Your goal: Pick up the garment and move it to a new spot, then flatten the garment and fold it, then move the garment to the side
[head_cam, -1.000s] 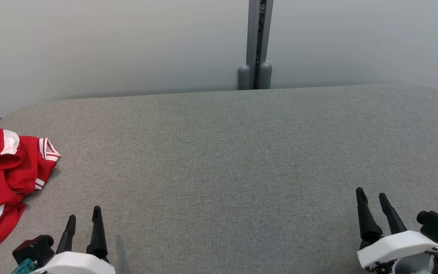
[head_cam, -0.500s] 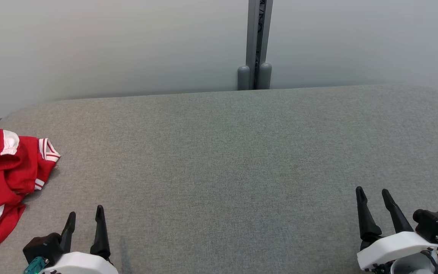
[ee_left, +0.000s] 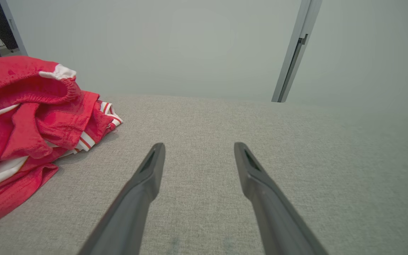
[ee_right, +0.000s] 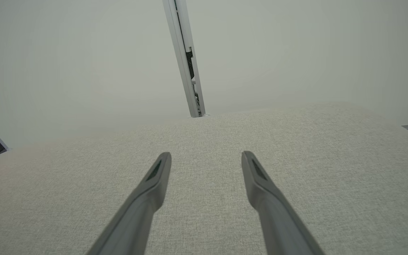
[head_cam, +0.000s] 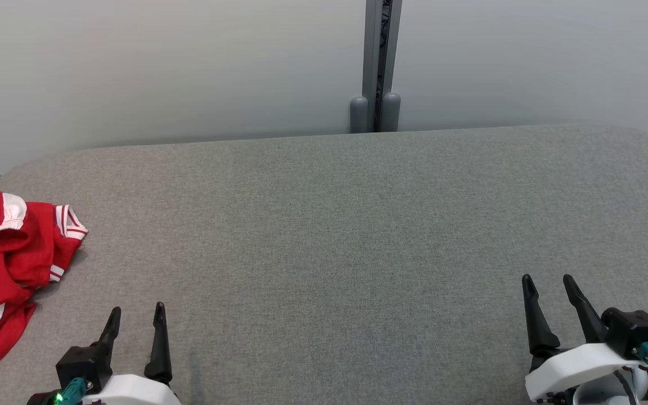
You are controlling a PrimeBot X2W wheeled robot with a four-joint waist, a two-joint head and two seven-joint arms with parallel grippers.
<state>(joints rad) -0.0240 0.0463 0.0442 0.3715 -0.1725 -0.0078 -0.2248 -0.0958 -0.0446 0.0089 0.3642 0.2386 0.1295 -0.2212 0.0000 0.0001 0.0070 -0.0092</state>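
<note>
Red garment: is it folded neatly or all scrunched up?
Scrunched up. The red garment lies in a rumpled heap with bunched folds on the table.

Head view: looks forward and down from above the near edge of the grey fabric-covered table [head_cam: 324, 225], toward the pale wall [head_cam: 161, 67] and its vertical grey joint strip [head_cam: 377, 56]. Takes in the left gripper [head_cam: 137, 307] at lower left and the right gripper [head_cam: 546, 277] at lower right.

Left wrist view: sits low and close over the tabletop and faces along the left gripper toward the same wall. Shares the strip and the red-and-white garment [head_cam: 3, 264] with the head view.

Right wrist view: sits equally low and faces along the right gripper. Shares tabletop, wall and strip with both other views.
</note>
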